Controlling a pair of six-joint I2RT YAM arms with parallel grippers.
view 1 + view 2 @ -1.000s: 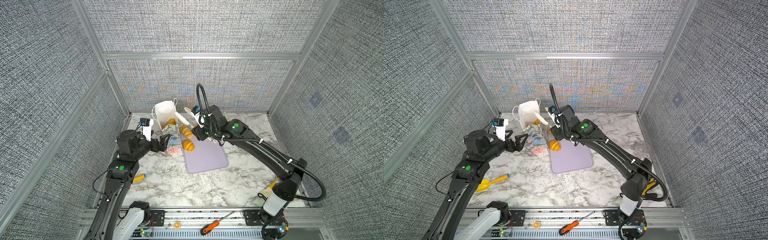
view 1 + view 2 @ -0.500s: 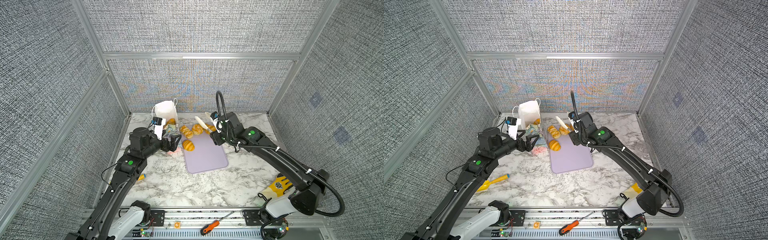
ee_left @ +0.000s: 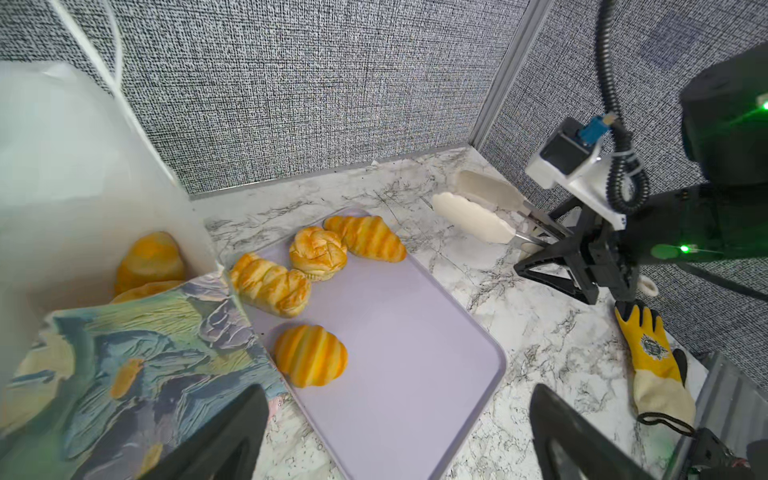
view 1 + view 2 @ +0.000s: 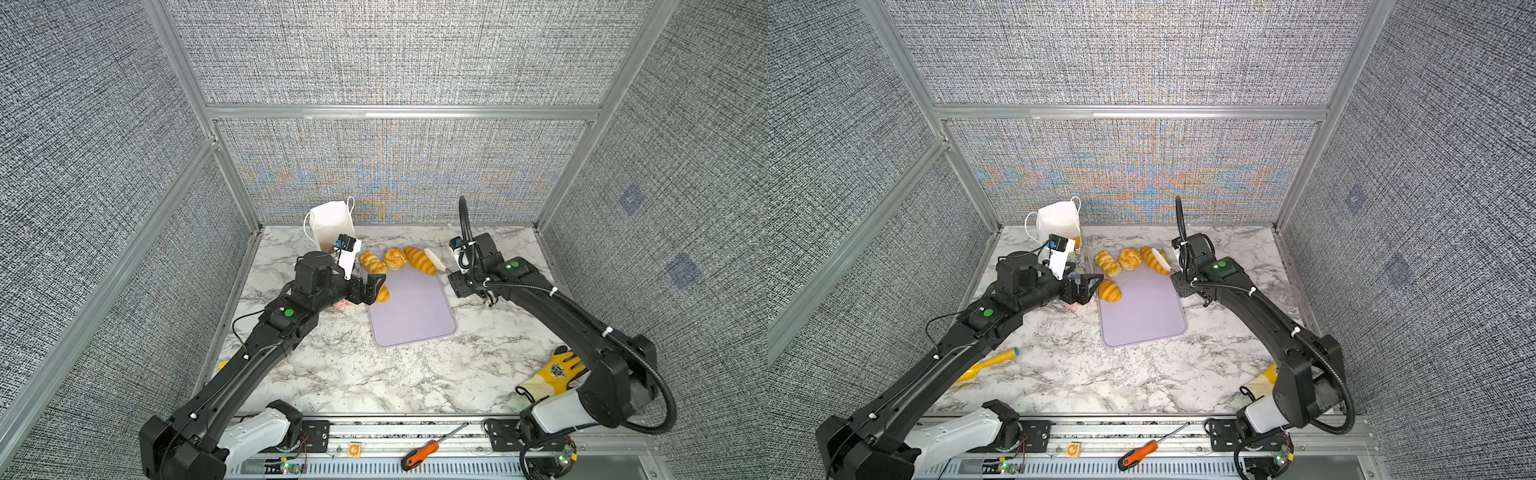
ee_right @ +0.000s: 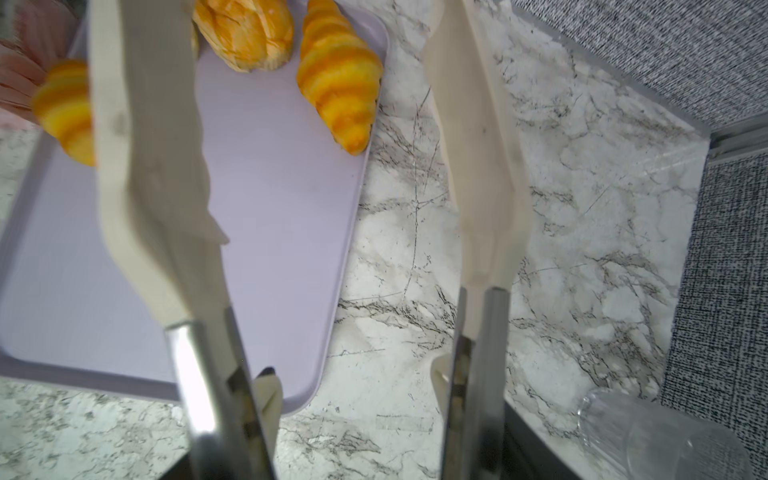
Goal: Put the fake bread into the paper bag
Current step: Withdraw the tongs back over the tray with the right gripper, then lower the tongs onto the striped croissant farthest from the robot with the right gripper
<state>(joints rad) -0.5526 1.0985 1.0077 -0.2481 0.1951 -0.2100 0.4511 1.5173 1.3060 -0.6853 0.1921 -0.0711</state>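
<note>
Table (image 4: 415, 374): carrying the bag, the tray and the rest.
Bag (image 4: 328, 220): standing at the back left, long axis roughly upright as far as I can judge, mouth gaping upward. At least two bread pieces (image 3: 149, 262) are showing inside, so the task is looking partly done.
Tray (image 4: 415, 320): lying just beside the bag, long axis running front to back. Four pieces are waiting on it.
Left hand (image 4: 1086, 286): hovering wide apart and empty, between bag and tray.
Right hand (image 3: 544, 241): clamping the tongs (image 3: 478, 212), whose tips are spread and empty near the tray's back right corner.
Croissant (image 4: 420, 261): lying nearest the tongs, long axis slanting across that corner.
Striped roll (image 4: 1109, 290): sitting alone, just beside the left hand.
</note>
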